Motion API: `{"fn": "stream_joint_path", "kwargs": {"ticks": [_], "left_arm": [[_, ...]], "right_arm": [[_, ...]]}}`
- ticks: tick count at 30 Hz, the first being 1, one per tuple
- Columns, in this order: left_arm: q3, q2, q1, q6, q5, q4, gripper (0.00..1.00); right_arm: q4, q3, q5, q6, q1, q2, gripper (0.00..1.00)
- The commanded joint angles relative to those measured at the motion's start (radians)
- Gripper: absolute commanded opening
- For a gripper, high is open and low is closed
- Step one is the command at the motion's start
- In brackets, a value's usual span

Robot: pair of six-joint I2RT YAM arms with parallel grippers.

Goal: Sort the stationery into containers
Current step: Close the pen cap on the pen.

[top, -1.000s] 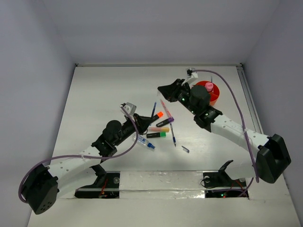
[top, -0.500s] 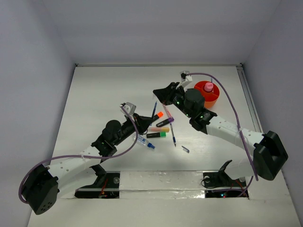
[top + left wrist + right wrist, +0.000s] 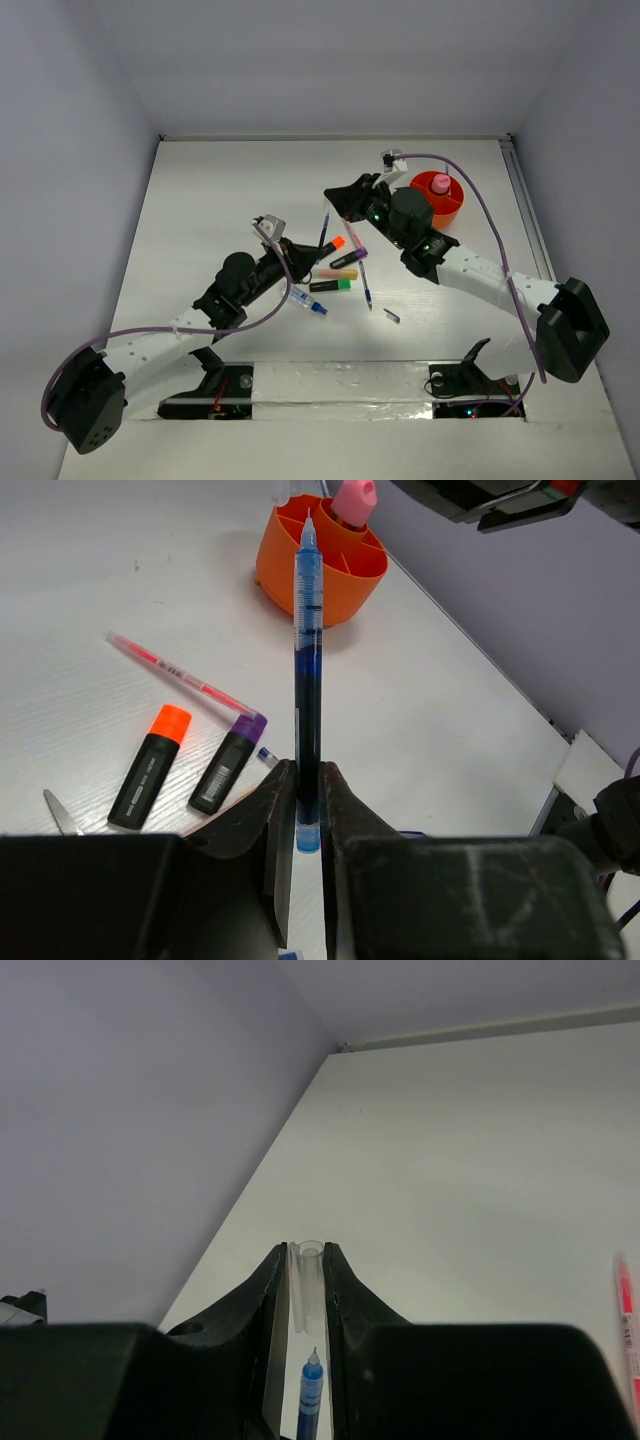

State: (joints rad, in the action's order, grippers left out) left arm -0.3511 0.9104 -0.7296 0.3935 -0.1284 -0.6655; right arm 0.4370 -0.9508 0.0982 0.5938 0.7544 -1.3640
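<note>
The left gripper (image 3: 303, 258) hangs over the middle of the desk (image 3: 215, 190), at the left side of the loose pile. Its fingers are pressed onto the lower end of a blue pen (image 3: 307, 660), whose tip points up and toward the far edge. Below it, nearest the near edge, lies the white-blue tube (image 3: 310, 302). Farther from that edge come the green highlighter (image 3: 332, 286) and the yellow-pink highlighter (image 3: 338, 273). The orange highlighter (image 3: 150, 765) and purple highlighter (image 3: 228, 760) lie side by side, with a thin pink pen (image 3: 180, 670) beyond them. The right gripper (image 3: 307, 1260) hovers over the far side of the pile and pinches a short clear tubular piece (image 3: 308, 1278). The held pen's tip sits in line with this piece and just short of it, with a small gap showing in the right wrist view. To the right, a second thin blue pen (image 3: 365, 283) and a small dark piece (image 3: 391, 316) lie toward the near edge. The orange cup (image 3: 452, 207) stands toward the far right corner, divided inside, with the pink knob (image 3: 439, 183) at its centre.
</note>
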Motion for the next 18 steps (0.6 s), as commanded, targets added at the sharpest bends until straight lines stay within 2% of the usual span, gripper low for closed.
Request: {"fn": "stream_joint_path", "kwargs": {"ticks": [1, 18], "left_arm": [[0.003, 0.013, 0.013, 0.011, -0.017, -0.052, 0.0], [0.017, -0.016, 0.022, 0.015, -0.013, -0.06, 0.0]], "right_arm": [[0.055, 0.0, 0.02, -0.02, 0.016, 0.037, 0.0], [0.049, 0.003, 0.035, -0.029, 0.016, 0.028, 0.0]]}}
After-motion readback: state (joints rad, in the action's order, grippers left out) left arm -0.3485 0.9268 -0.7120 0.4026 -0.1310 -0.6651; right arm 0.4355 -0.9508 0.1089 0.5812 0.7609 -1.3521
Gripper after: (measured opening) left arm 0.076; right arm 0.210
